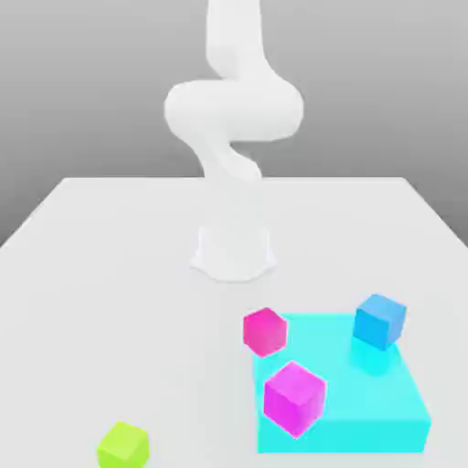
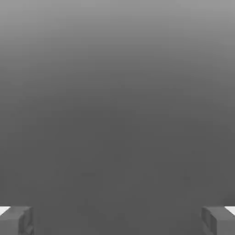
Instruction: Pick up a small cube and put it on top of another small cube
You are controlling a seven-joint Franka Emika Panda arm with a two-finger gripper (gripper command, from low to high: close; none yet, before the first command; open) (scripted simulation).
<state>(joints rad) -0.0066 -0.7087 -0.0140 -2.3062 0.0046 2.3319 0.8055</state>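
So the lime-green cube (image 1: pixel 123 445) sits alone on the white table (image 1: pixel 82 302), nearest the camera, toward the exterior view's left. Looks light and rigid with flat faces, so I'd pinch two opposite sides. Further back, two magenta cubes (image 1: pixel 294 397) and a blue cube (image 1: pixel 379 321) are at the cyan slab (image 1: pixel 384 402). The gripper (image 2: pixel 117 220) is spread wide, holding nothing.

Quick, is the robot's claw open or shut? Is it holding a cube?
Gripper: open, fingers wide apart, nothing between them.
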